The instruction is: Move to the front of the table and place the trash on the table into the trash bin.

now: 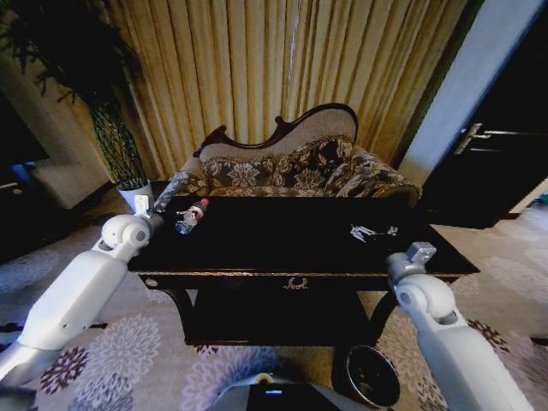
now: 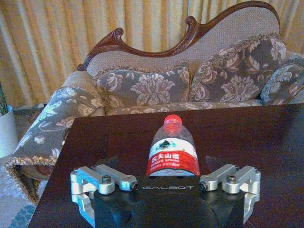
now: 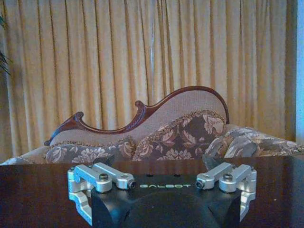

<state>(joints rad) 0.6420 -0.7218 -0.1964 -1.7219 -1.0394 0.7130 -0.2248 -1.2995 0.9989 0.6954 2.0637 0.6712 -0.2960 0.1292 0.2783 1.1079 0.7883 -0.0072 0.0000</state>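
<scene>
On the left part of the dark glossy table [image 1: 257, 248] lies a small clear bottle [image 1: 191, 215] with a red label. In the left wrist view the bottle [image 2: 172, 151] lies between the spread fingers of my left gripper [image 2: 161, 164], its red cap pointing away; the gripper is open. My right gripper [image 3: 160, 160] hovers open and holds nothing over the table's right part. The round dark trash bin [image 1: 372, 375] stands on the carpet below the table's front, near my base.
A carved floral sofa [image 1: 291, 167] stands right behind the table, with curtains behind it. A white plant pot [image 1: 134, 192] sits at the back left. A dark door [image 1: 501, 145] is at the right. Patterned carpet lies around the table.
</scene>
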